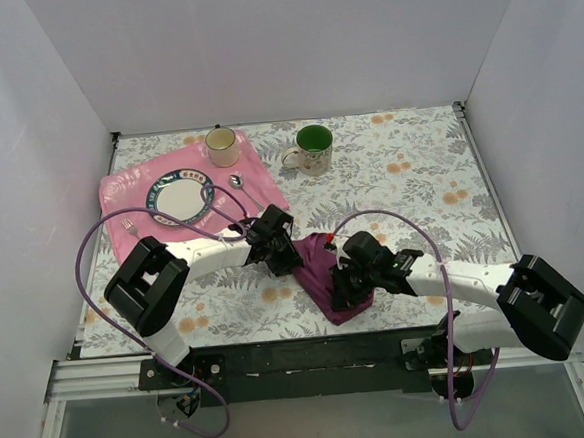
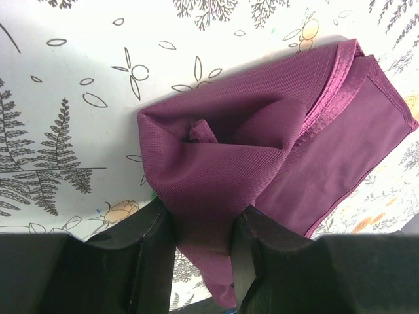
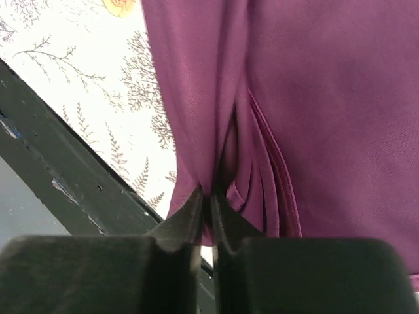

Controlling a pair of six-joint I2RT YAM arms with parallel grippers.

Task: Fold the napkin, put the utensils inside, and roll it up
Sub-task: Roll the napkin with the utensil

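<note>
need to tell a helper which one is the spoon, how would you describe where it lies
Find the pink mat at the far left, with a blue-rimmed plate on it. The spoon lies on the mat just right of that plate. Unlike the fork left of the plate, it ends in a rounded bowl.

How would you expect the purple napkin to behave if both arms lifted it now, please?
Likely floppy: the napkin bunches into soft folds where the left jaws pinch it. Probably light: several thin layers fit between the nearly closed right jaws. Its slight sheen suggests it could slip from a shallow grip.
</note>
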